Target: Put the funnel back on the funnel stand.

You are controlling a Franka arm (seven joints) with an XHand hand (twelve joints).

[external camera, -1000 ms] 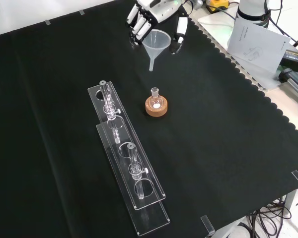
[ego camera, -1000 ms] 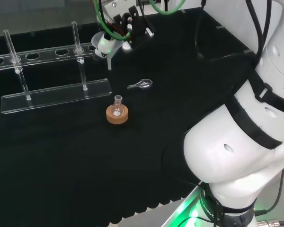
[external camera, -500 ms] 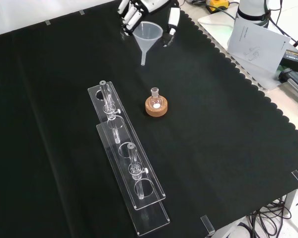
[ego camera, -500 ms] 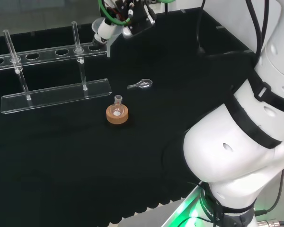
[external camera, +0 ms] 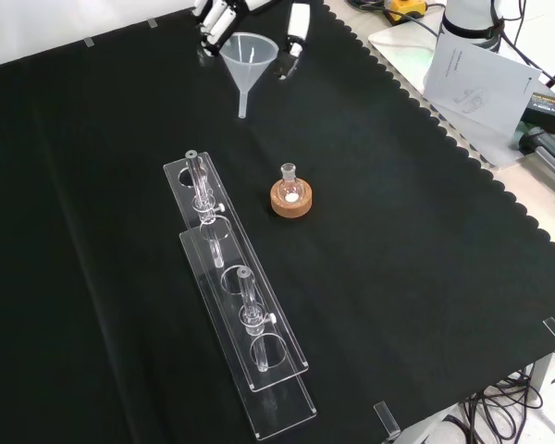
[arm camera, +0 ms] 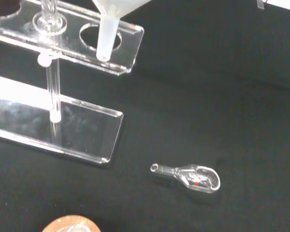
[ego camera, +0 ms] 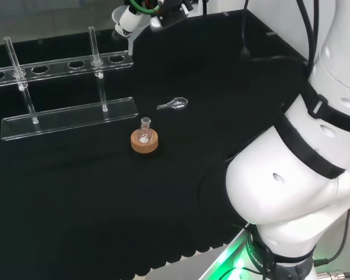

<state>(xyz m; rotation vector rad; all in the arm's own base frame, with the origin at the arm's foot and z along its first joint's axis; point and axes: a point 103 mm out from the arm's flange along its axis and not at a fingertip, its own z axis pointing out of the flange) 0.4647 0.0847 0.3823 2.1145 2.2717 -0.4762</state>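
Hand: we see the hand (external camera: 224, 13) at the far edge of the cloth in the front view, its fingers (external camera: 210, 19) on one side and its thumb on the other side of the funnel's cone, pinching it.
Funnel: the funnel (external camera: 248, 57) hangs upright between the fingers, stem down, clear of the cloth.
Funnel stand: the clear funnel stand (external camera: 236, 298) lies below the fingers and toward the front-view camera; in the wrist view we see the stem tip just above the end hole of the stand's upper plate.
Flask: a small round flask (external camera: 289, 188) sits on a cork ring (external camera: 290, 202), apart from the fingers, beside the stand.
Writing: a printed sheet (external camera: 479, 78) lies past the cloth's edge, off to the thumb's side; we cannot read its print.
Head view: we see a small glass scoop (ego camera: 174, 104) lying on the cloth between the hand and the flask.
Wrist view: the scoop shows a red speck inside its bowl.
Front view: we cannot make out the scoop here.
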